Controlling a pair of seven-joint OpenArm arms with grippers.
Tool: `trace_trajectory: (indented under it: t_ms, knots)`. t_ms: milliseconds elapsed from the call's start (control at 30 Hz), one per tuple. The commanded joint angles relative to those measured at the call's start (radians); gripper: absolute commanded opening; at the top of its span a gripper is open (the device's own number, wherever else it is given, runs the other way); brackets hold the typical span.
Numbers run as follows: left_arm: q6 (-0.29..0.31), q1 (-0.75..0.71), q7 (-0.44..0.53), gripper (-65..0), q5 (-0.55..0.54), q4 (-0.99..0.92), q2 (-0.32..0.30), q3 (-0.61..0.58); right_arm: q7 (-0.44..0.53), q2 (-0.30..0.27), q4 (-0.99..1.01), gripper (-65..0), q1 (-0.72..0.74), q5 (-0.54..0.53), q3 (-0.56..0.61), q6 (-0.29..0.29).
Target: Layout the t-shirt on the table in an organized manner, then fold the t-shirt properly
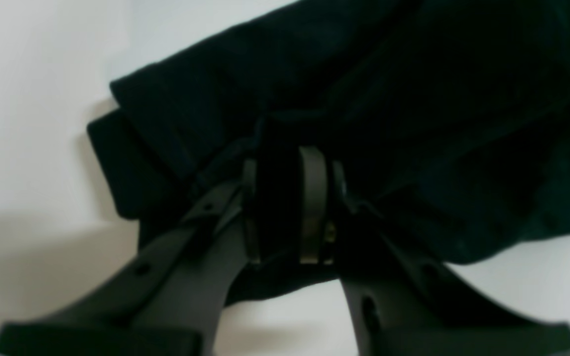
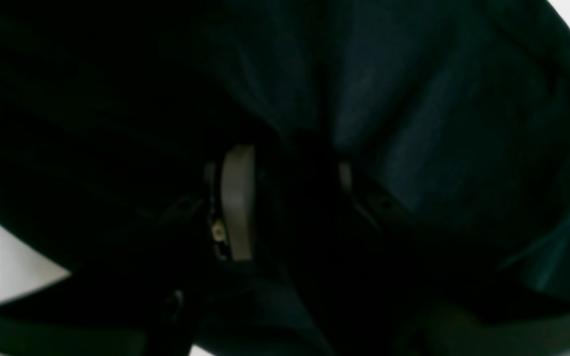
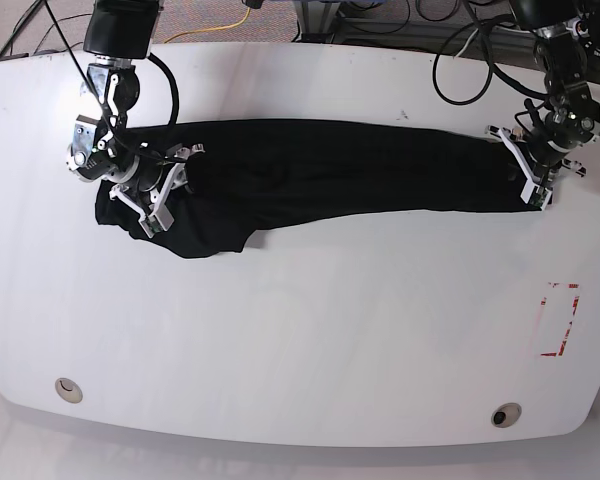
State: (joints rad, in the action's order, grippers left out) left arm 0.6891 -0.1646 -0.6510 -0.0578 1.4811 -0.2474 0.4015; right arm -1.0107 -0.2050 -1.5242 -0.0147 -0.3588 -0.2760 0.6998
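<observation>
The black t-shirt lies stretched in a long band across the far half of the white table. At its end on the base view's right, my left gripper is shut on a folded edge of the cloth. In the left wrist view the t-shirt fills the top and a bunch of it sits pinched in the left gripper. At the opposite end my right gripper is shut on a bunched part. The right wrist view shows the t-shirt draped around the right gripper.
A red dashed rectangle marks the table near its right edge. Two round grommets sit near the front edge. Black cables hang behind the far edge.
</observation>
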Motion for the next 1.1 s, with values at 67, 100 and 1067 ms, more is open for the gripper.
trace_trajectory:
  t_ms: [67, 100, 1067]
  knots:
    - [0.009, 0.055, -0.088, -56.0, 0.062, -0.092, -0.016, -0.031, -0.01, -0.009, -0.006, -45.5, 0.023, 0.016, -0.004, -0.002]
    - [0.009, 0.064, -0.088, -56.0, 0.062, -0.095, -0.016, -0.031, -0.01, -0.009, -0.006, -45.5, 0.023, 0.016, -0.004, -0.002]
    - [0.009, 0.03, -0.091, -56.0, 0.063, -0.059, -0.03, -0.026, -0.205, -0.032, -0.206, -7.3, 0.187, 0.002, -0.11, -0.002]
